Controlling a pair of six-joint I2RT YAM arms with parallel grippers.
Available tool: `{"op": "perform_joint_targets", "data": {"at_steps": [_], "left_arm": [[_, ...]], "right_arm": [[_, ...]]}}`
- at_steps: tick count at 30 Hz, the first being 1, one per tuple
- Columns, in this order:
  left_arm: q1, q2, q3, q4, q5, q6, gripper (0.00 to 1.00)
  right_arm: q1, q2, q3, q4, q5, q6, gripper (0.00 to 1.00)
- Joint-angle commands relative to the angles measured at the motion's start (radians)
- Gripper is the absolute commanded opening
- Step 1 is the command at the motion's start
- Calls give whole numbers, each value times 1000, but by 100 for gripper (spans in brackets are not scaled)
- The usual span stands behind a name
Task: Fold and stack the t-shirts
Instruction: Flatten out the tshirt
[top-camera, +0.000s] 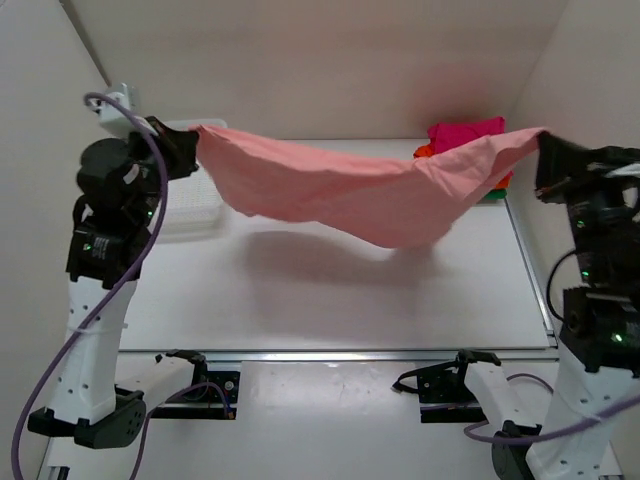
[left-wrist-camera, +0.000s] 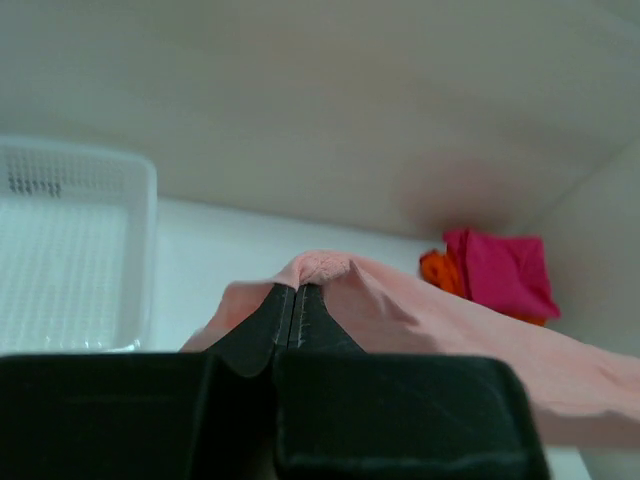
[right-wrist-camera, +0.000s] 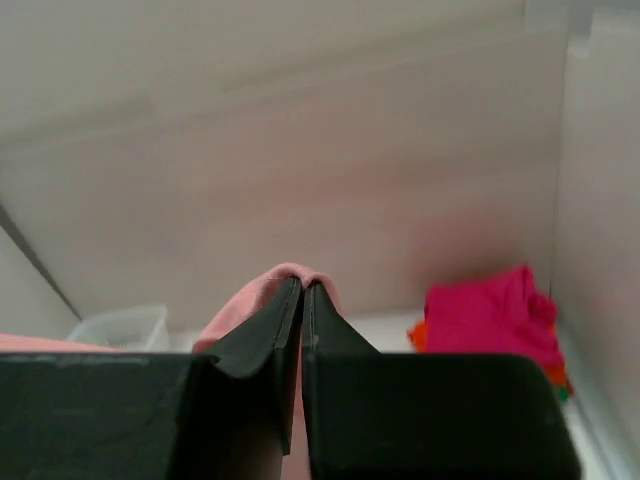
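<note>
A light salmon-pink t-shirt (top-camera: 350, 185) hangs stretched in the air between both arms, sagging in the middle above the table. My left gripper (top-camera: 192, 146) is shut on its left end; the cloth (left-wrist-camera: 330, 268) bunches over the closed tips (left-wrist-camera: 293, 290). My right gripper (top-camera: 543, 150) is shut on its right end, and pink cloth (right-wrist-camera: 250, 300) drapes over its closed tips (right-wrist-camera: 302, 286). A stack of folded shirts, magenta (top-camera: 465, 133) on top with orange and green below, sits at the back right corner. It also shows in the left wrist view (left-wrist-camera: 500, 272) and the right wrist view (right-wrist-camera: 490, 315).
A white mesh basket (top-camera: 190, 210) stands at the back left of the table; it also shows in the left wrist view (left-wrist-camera: 70, 250). White walls close in the back and both sides. A metal rail (top-camera: 530, 270) runs along the table's right edge.
</note>
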Motion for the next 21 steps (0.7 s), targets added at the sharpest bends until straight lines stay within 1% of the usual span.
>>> {"op": "perform_joint_targets", "data": {"at_steps": [1,3,5,7,9,13,14,16,18,19,21], "left_arm": [[-12,-8,170,-8,-137,58,0],[-22,-9,223,-26,-174,71,0],[-9,6,269,-40,-178,80,0],[-22,18,293,-68,-197,92,0],[-10,32,286,-74,-195,97,0],[9,57,179,-8,-160,81,0],[18,80,153,-3,-140,80,0],[72,127,123,15,-76,75,0],[112,208,103,37,7,61,0],[118,233,105,47,24,64,0],[126,343,178,40,71,72,0]], "right_arm": [[27,15,220,27,24,-37,0],[44,45,306,12,33,-56,0],[49,87,375,7,33,-60,0],[55,110,412,13,30,-63,0],[60,144,421,22,24,-72,0],[86,245,415,33,9,-91,0],[78,283,412,41,-11,-95,0],[74,331,397,42,-32,-108,0],[54,396,386,55,-86,-105,0],[41,417,374,64,-88,-97,0],[24,487,394,76,-150,-88,0]]}}
